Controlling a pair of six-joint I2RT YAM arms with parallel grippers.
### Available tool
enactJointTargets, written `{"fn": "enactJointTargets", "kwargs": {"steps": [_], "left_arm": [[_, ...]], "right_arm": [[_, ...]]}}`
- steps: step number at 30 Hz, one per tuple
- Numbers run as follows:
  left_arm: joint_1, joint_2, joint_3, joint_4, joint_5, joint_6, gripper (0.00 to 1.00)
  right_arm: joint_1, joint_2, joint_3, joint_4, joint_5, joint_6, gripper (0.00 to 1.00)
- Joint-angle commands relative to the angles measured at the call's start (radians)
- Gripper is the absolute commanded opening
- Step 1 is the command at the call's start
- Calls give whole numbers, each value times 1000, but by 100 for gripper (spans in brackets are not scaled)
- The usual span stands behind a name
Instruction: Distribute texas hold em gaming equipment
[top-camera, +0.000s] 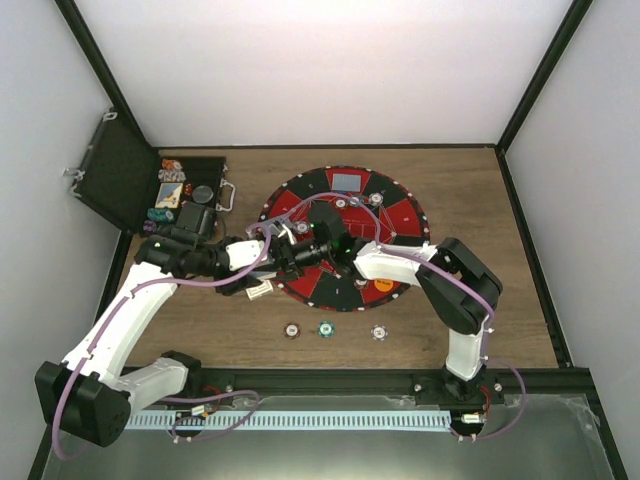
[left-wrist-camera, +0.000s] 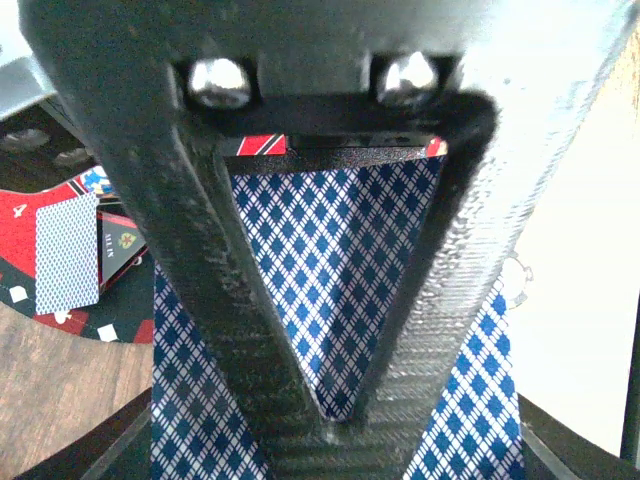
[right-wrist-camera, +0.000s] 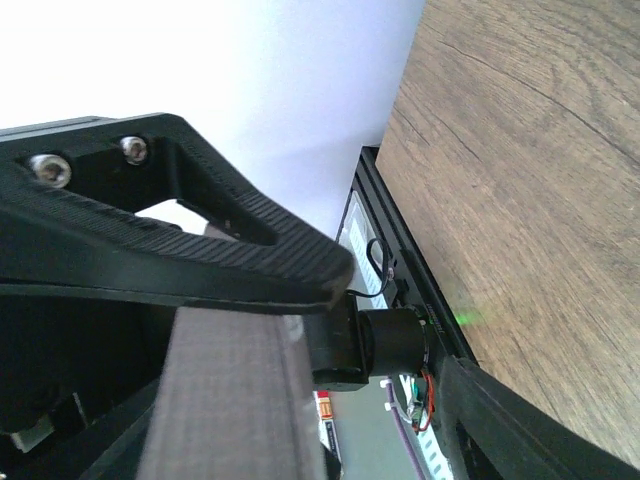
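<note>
Both arms meet over the left edge of the round red-and-black mat (top-camera: 400, 215) at frame centre. The left gripper (left-wrist-camera: 335, 425) has its jaws part open around a blue diamond-backed card (left-wrist-camera: 335, 270). The right gripper (top-camera: 347, 252) is part open. A second card (top-camera: 346, 182) lies at the mat's top edge, and three chips (top-camera: 325, 329) sit on the counter (top-camera: 500, 300) below it.
</note>
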Motion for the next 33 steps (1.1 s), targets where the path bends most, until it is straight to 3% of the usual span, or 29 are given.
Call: {"fn": "enactJointTargets", "kwargs": {"steps": [1,13,23,33], "left_arm": [[-7,-13,41,7,35,3,5],[-9,-14,47,4,34,4,5],[-9,-14,39,13,29,11,5],[-9,-24,23,22,22,15,5]], "right_arm": [[2,13,25,-2,-17,-16,63],[-83,-53,-107,-37,-9,-56,52],[-113,-119,-108,-123,4,-112,46],[-133,-163,-122,-190,20,-149,31]]}}
